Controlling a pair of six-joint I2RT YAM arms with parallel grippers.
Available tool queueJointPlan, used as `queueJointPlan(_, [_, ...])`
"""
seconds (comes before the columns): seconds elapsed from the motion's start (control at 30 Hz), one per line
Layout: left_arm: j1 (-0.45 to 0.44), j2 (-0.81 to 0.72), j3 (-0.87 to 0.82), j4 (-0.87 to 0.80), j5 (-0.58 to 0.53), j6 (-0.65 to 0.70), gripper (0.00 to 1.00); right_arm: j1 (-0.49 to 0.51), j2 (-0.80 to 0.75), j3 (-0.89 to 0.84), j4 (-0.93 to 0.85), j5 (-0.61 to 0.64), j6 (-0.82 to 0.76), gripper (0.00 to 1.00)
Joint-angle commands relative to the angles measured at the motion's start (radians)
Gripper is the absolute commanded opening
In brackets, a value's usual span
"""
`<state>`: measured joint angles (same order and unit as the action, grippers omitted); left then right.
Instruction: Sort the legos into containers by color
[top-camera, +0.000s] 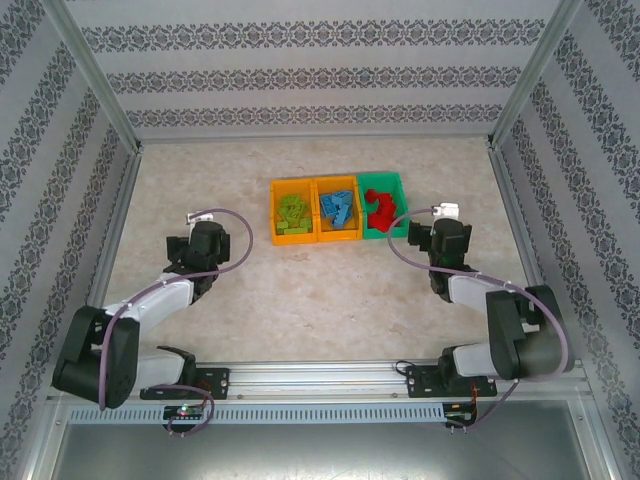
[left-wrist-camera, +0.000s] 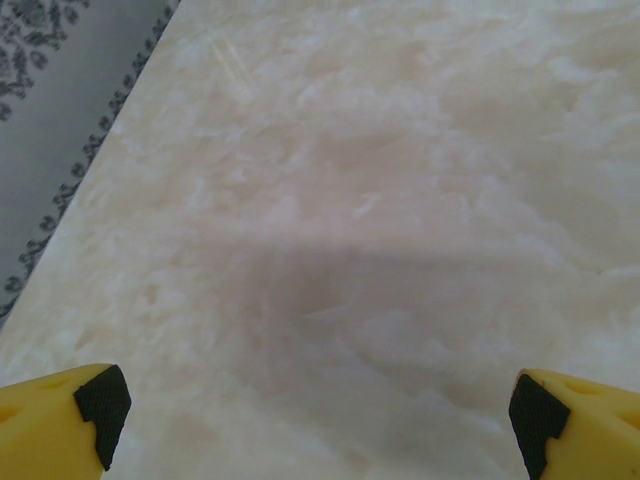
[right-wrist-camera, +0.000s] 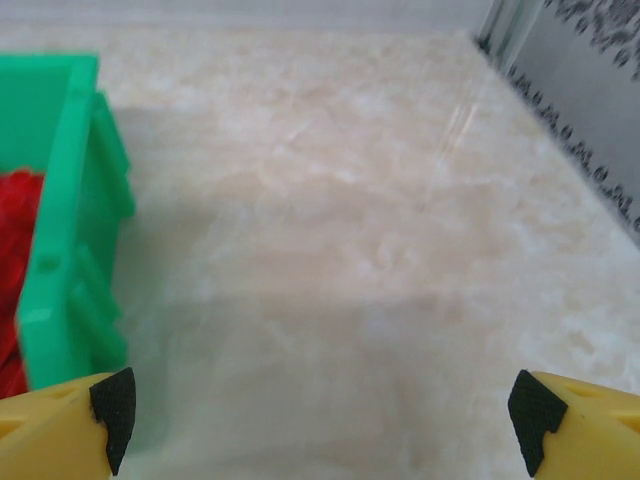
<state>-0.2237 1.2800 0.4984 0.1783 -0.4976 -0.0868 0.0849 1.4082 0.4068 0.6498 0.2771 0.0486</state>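
— Right gripper (right-wrist-camera: 318, 412) is spread wide over bare tabletop with nothing between its pads, and we see the left gripper (left-wrist-camera: 315, 408) just as wide and just as empty. So where are the legos?

— All binned, as far as we can tell. The lime legos (top-camera: 292, 214) sit in the left orange bin (top-camera: 275, 212), the blue legos (top-camera: 338, 207) in the middle orange bin (top-camera: 338, 237), and the red legos (top-camera: 379, 207) in the green bin (top-camera: 382, 177) at the right end. Every brick we can make out is inside a bin, so we'd call the sort done or nearly.

— If one needed moving, how would we grab it?

— We'd guess they're light, rigid and a bit slick. Crushing isn't the worry, one squirting out is. We'd pinch across two flat side walls and pick a brick on top, since they lie jumbled.

— And the arms?

— Both are folded low, elbows back near the rail (top-camera: 320, 375), wrists reaching forward over the table (top-camera: 330, 300). The left arm (top-camera: 150, 297) is well apart from the bins. The right arm (top-camera: 470, 290) ends just beside the green bin's right wall.
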Motion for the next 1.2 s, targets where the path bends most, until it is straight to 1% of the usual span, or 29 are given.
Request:
queueJointPlan(0.0, [0.037,0.069,-0.031,0.313,0.078,0.104,0.99,-0.014,0.06,0.001,0.177,-0.014,-0.005,0.98])
queueJointPlan(0.03, [0.047,0.097,-0.042,0.372,0.094,0.114,0.99,-0.018,0.048,0.022,0.116,-0.035,-0.003,0.98])
queueJointPlan(0.07, [0.062,0.126,-0.054,0.437,0.114,0.11,0.99,-0.028,0.059,0.01,0.156,-0.054,0.001,0.98])
queueJointPlan(0.1, [0.072,0.14,-0.053,0.461,0.122,0.105,0.99,-0.038,0.061,-0.004,0.168,-0.087,0.004,0.98])
queueJointPlan(0.17, [0.106,0.18,-0.049,0.529,0.207,0.114,0.99,-0.045,0.138,-0.057,0.398,-0.079,0.011,0.98])
queueJointPlan(0.2, [0.12,0.198,-0.042,0.52,0.235,0.107,0.99,-0.046,0.121,-0.057,0.355,-0.068,0.019,0.98])
queueJointPlan(0.23, [0.134,0.217,-0.048,0.546,0.269,0.101,0.99,-0.05,0.083,-0.052,0.265,-0.07,0.026,0.98])
queueJointPlan(0.27, [0.142,0.239,-0.074,0.617,0.288,0.102,0.99,-0.055,0.092,-0.056,0.295,-0.08,0.025,0.98])
queueJointPlan(0.3, [0.153,0.234,-0.087,0.637,0.304,0.089,0.99,-0.055,0.114,-0.057,0.342,-0.086,0.024,0.98])
queueJointPlan(0.33, [0.171,0.228,-0.101,0.636,0.336,0.074,0.99,-0.054,0.118,-0.053,0.333,-0.099,0.02,0.98])
queueJointPlan(0.37, [0.179,0.263,-0.129,0.726,0.341,0.065,0.99,-0.055,0.1,-0.042,0.278,-0.105,0.016,0.98])
queueJointPlan(0.4, [0.18,0.306,-0.147,0.816,0.322,0.073,0.99,-0.056,0.09,-0.037,0.253,-0.107,0.016,0.98])
queueJointPlan(0.43, [0.18,0.292,-0.136,0.795,0.315,0.062,0.99,-0.055,0.102,-0.043,0.287,-0.107,0.014,0.98])
queueJointPlan(0.47, [0.182,0.265,-0.103,0.663,0.323,0.055,0.99,-0.054,0.107,-0.046,0.302,-0.104,0.016,0.98])
queueJointPlan(0.53, [0.187,0.284,-0.111,0.71,0.33,0.057,0.99,-0.054,0.095,-0.039,0.265,-0.105,0.015,0.98])
queueJointPlan(0.57, [0.19,0.278,-0.104,0.684,0.332,0.052,0.99,-0.054,0.1,-0.042,0.281,-0.104,0.013,0.98])
queueJointPlan(0.6, [0.19,0.284,-0.106,0.701,0.333,0.054,0.99,-0.054,0.102,-0.043,0.284,-0.104,0.013,0.98])
queueJointPlan(1.17, [0.192,0.281,-0.105,0.692,0.337,0.053,0.99,-0.051,0.099,-0.035,0.264,-0.122,0.0,0.98])
